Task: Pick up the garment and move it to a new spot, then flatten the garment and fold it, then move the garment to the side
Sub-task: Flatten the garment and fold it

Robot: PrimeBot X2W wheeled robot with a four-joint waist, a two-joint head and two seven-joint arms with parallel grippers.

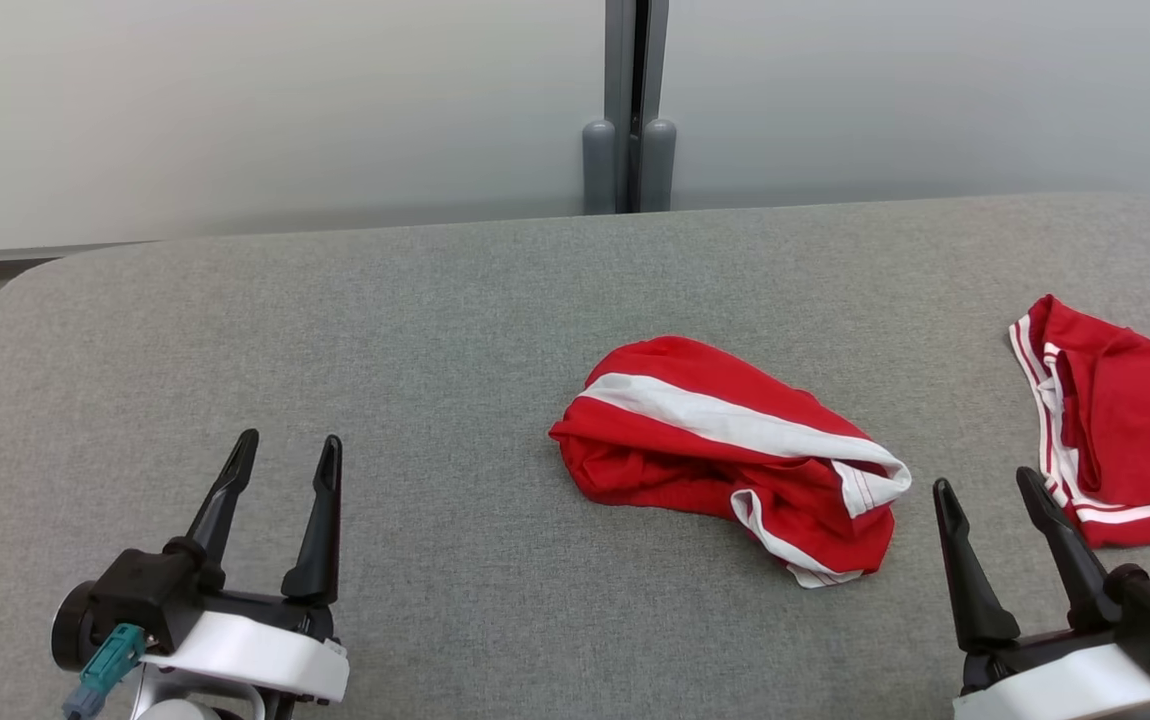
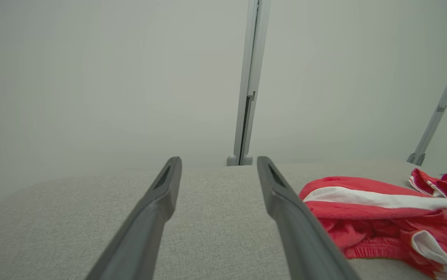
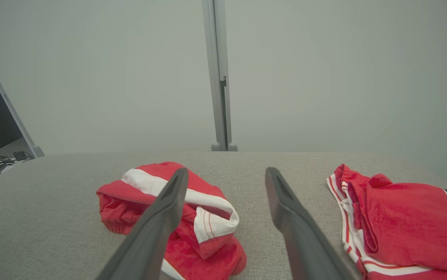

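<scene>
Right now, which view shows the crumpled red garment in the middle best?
The head view: the crumpled red garment lies whole and unobstructed, outline and white stripe clear. The right wrist view is closer, but the right gripper covers part and the bottom edge crops it. The left wrist view catches it at the right edge, cropped.

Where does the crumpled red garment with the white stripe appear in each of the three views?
Head view: crumpled red garment, centre, slightly right.
Left wrist view: garment at lower right.
Right wrist view: garment at lower left of centre.
Shared landmark: the upright grey post behind it, top centre.
</scene>
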